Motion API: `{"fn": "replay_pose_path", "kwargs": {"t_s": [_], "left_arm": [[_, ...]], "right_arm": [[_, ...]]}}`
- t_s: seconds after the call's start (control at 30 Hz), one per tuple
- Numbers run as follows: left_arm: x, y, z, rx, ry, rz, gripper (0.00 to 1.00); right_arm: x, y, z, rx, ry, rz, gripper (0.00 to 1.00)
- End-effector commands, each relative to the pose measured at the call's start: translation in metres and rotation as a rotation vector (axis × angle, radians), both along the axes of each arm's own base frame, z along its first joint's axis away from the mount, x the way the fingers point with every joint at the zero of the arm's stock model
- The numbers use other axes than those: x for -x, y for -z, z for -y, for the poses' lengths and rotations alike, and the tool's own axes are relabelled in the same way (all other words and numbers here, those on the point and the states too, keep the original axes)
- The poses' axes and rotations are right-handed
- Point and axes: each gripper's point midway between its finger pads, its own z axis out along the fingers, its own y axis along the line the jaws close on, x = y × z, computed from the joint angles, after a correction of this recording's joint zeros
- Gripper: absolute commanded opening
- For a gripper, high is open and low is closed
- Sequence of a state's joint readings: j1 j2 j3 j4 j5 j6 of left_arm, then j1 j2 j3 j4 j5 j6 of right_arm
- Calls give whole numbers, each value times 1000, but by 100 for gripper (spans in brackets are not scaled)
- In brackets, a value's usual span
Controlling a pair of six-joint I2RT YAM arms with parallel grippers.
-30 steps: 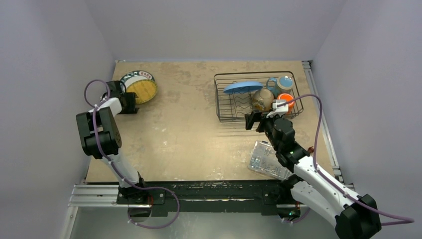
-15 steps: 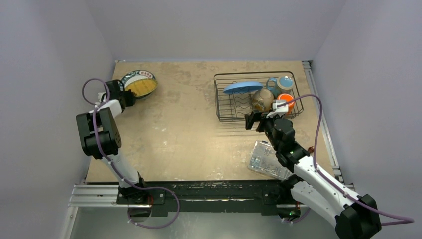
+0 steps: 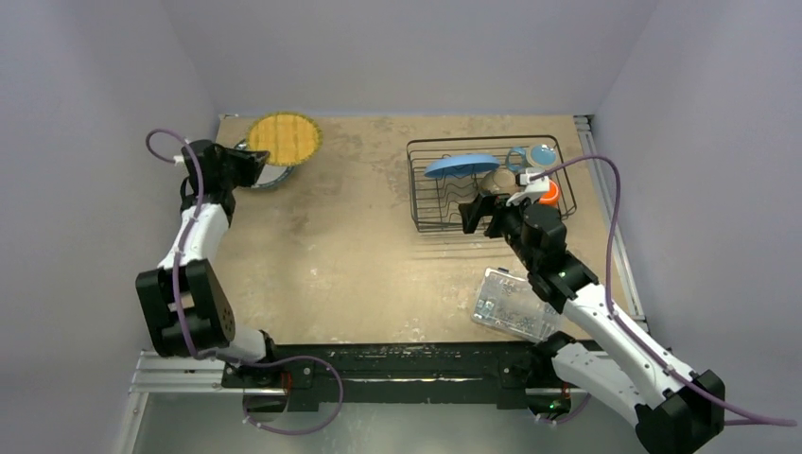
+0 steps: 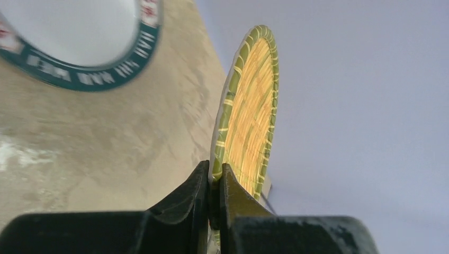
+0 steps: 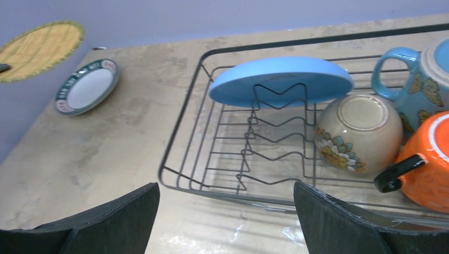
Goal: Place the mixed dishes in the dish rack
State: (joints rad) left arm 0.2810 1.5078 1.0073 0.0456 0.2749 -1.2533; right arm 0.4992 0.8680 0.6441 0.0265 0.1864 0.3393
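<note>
My left gripper (image 3: 253,163) (image 4: 214,182) is shut on the rim of the yellow dark-rimmed plate (image 3: 283,139) (image 4: 249,114) and holds it lifted above the table at the back left. The white plate with green patterned rim (image 4: 79,37) (image 5: 87,87) lies on the table beneath it. The black wire dish rack (image 3: 421,194) (image 5: 182,119) holds the blue plate (image 3: 461,165) (image 5: 280,82), the white bowl (image 5: 357,127), the orange cup (image 3: 549,192) (image 5: 431,164) and the light-blue mug (image 3: 539,154) (image 5: 418,71). My right gripper (image 3: 478,213) (image 5: 225,211) is open and empty at the rack's near edge.
A clear plastic box (image 3: 511,305) of small parts lies near the right arm at the front right. Purple walls close in the table at the back and on both sides.
My left gripper has lifted the yellow plate off the patterned plate and carried it up and toward the back. My right gripper has shifted slightly toward the rack.
</note>
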Motion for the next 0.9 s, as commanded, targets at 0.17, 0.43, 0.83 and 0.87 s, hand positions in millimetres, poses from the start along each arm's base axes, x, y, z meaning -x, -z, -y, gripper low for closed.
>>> {"fn": "replay_pose_path", "kwargs": {"t_s": [0.17, 0.43, 0.83, 0.87], "left_arm": [[83, -112, 196, -510, 744, 508, 0], [166, -150, 283, -751, 1139, 839, 0], [233, -157, 328, -698, 1446, 1056, 0], [237, -158, 329, -703, 1455, 1069, 0]], "right_arm": [[46, -24, -36, -171, -232, -105, 99], [89, -96, -66, -224, -542, 16, 99], [97, -103, -87, -91, -763, 35, 95], [97, -101, -87, -74, -770, 29, 92]]}}
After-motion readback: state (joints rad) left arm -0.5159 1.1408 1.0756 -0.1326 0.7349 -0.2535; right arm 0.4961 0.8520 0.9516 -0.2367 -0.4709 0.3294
